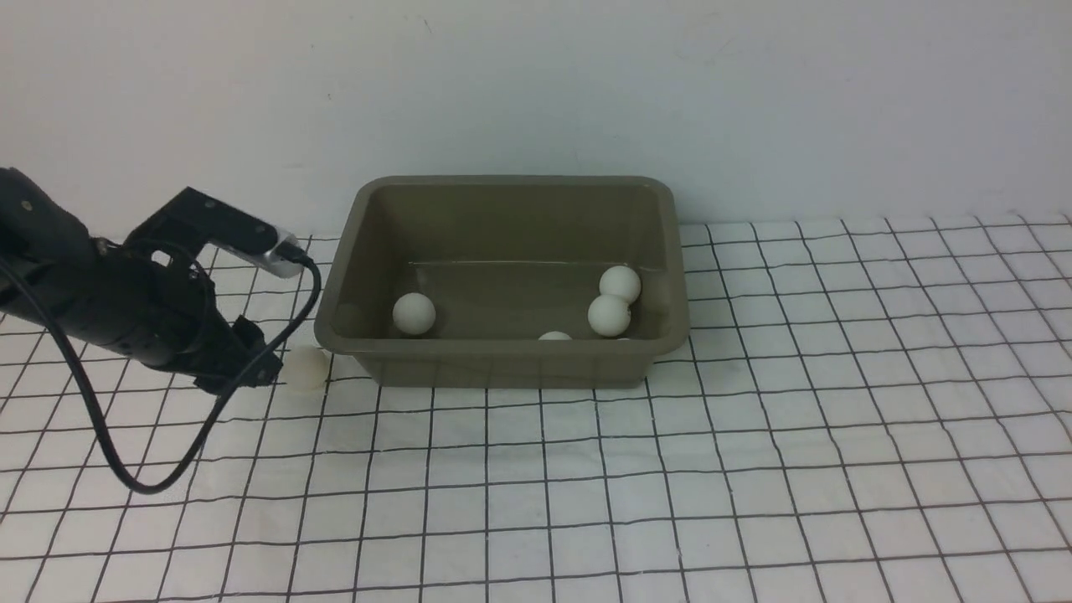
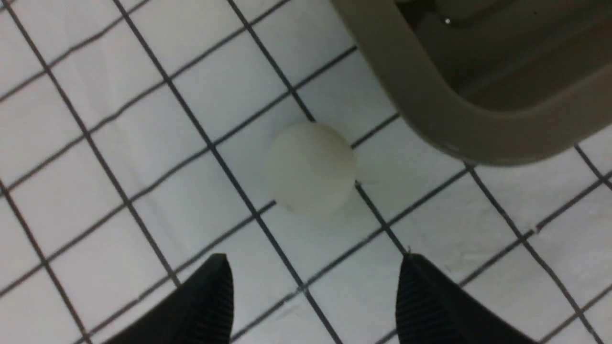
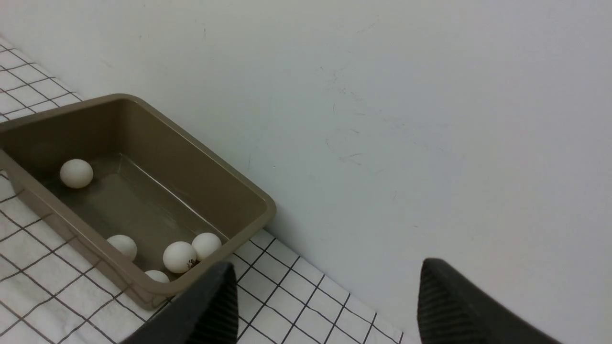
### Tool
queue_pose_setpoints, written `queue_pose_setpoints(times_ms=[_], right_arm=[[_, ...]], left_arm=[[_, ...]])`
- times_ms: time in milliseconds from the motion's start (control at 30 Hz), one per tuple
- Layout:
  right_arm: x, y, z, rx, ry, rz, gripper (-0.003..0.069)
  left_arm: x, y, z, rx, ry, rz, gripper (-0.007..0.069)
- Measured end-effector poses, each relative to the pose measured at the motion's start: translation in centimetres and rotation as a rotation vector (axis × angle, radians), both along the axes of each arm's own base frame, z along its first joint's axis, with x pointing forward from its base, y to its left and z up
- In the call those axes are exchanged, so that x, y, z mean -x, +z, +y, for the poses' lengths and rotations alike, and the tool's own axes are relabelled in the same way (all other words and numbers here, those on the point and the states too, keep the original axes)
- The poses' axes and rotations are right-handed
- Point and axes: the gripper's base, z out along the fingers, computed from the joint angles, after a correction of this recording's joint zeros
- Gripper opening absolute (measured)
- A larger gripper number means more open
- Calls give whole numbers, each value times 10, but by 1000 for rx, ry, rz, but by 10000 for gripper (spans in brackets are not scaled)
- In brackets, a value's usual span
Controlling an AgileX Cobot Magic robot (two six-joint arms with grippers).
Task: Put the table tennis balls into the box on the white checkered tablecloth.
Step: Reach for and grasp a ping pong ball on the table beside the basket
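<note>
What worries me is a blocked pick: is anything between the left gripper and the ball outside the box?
Nothing visible: only bare tablecloth lies between the open left gripper and the ball; the box stands beside it.

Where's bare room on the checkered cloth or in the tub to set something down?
Free: the white checkered tablecloth right of the olive-grey plastic box, and the strip in front of it. Inside, bare floor between the lone white ball and the right-hand cluster. Crowded, box's near-left corner: loose ball, open left gripper, black cable.
</note>
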Motion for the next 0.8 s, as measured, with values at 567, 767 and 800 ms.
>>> queue_pose_setpoints(times_ms=[567,767,800], right_arm=[[1,0,2,-28,14,11,462],[1,0,2,-31,16,12,462],[1,0,2,-31,16,12,462]], left_arm=[[-25,-60,-1,-115,-344,-109,415],[-37,-68,-1,-112,-335,-168,415],[-39,-70,-1,-109,-333,-174,415]])
